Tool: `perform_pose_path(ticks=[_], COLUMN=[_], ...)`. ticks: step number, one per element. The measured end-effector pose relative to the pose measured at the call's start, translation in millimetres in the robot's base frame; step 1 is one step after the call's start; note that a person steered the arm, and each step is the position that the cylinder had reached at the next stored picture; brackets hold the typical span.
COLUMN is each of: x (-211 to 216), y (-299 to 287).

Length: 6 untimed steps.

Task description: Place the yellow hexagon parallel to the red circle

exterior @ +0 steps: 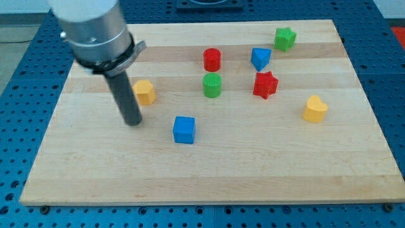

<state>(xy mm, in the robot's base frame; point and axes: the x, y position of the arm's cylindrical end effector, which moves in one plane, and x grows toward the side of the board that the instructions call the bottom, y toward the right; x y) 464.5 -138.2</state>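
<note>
The yellow hexagon [145, 92] lies on the wooden board at the view's left of centre. The red circle [212, 60] stands further to the view's right and a little higher up. My tip [132, 122] rests on the board just below and slightly left of the yellow hexagon, close to it but apart. The dark rod rises from the tip to the grey arm body at the view's top left.
A green circle [212, 85] sits just below the red circle. A blue cube [184, 130] lies at the view's lower centre. A blue block [260, 59], a red star [265, 85], a green star [285, 38] and a yellow heart-like block [314, 109] lie to the right.
</note>
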Motion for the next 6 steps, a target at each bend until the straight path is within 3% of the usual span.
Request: perform_pose_path(ticks=[5, 6], x=[-116.3, -107.3], y=[-0.1, 4.6])
